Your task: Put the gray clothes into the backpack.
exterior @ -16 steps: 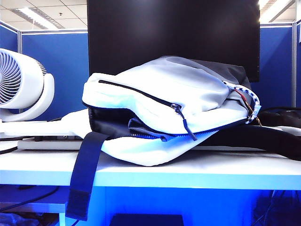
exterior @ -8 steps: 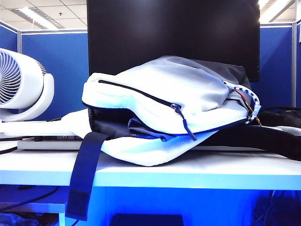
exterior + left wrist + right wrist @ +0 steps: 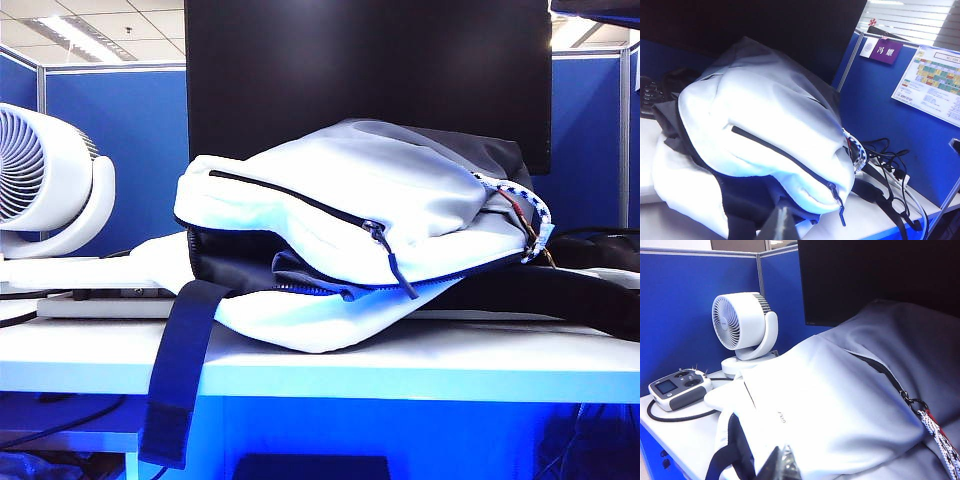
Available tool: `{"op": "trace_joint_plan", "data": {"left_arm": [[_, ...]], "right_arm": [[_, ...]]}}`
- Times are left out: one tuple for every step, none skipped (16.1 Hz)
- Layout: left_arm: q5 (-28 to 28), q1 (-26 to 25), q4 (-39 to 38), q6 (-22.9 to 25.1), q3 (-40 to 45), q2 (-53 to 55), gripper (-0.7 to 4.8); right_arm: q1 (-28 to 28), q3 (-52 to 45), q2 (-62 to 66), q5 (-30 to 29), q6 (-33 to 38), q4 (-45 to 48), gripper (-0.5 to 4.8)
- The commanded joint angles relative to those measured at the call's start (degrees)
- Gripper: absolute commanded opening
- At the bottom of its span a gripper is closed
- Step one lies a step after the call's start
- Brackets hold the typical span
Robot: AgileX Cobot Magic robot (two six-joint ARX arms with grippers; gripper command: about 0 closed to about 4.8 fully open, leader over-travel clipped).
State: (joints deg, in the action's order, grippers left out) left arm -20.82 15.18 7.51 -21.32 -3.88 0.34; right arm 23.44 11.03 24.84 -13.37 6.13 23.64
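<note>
The white backpack lies on its side on the table, its blue-edged zipper mouth gaping toward the front. A bluish-gray fold of the gray clothes shows inside that mouth, against the dark lining; the rest is hidden. In the left wrist view my left gripper is shut and empty, hovering in front of the backpack near the dark opening. My right gripper is shut and empty too, above the backpack's white side. The right gripper's finger tips show in the top right corner of the exterior view.
A white round fan stands at the left, with a gray handheld controller beside it. A black monitor rises behind the backpack. A navy strap hangs over the table's front edge. Cables lie at the right.
A dark part of an arm has come into the top right corner of the exterior view. The backpack and clothes have not moved.
</note>
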Motion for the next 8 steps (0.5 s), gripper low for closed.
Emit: {"op": "trace_joint_plan", "data": {"left_arm": [[-0.20,0.00,0.20,-0.09,-0.09,-0.15,-0.05],[-0.20,0.00,0.20,-0.09,-0.09,-0.15,-0.05],[-0.20,0.00,0.20,-0.09,-0.09,-0.15,-0.05],[-0.20,0.00,0.20,-0.09,-0.09,-0.15,-0.05],[-0.20,0.00,0.20,-0.09,-0.09,-0.15,-0.05],[-0.17,0.00,0.20,-0.09,-0.09,-0.15,-0.05],[-0.24,-0.02,0.20,0.09,-0.09,-0.15,-0.05],[-0.22,-0.61,-0.68,3.69,-0.09,-0.15,-0.05]], "right_arm": [[-0.02,0.28,-0.11,-0.33,-0.17,-0.07,-0.05],[-0.02,0.28,-0.11,-0.33,-0.20,-0.04,-0.05],[-0.02,0.28,-0.11,-0.33,-0.20,-0.07,-0.05],[-0.02,0.28,-0.11,-0.33,-0.20,-0.07,-0.05],[-0.02,0.28,-0.13,-0.33,-0.20,-0.04,-0.05],[-0.02,0.28,-0.11,-0.33,-0.20,-0.07,-0.05],[-0.02,0.28,-0.11,-0.33,-0.20,-0.04,-0.05],[-0.02,0.28,-0.11,-0.33,-0.17,-0.07,-0.05]]}}
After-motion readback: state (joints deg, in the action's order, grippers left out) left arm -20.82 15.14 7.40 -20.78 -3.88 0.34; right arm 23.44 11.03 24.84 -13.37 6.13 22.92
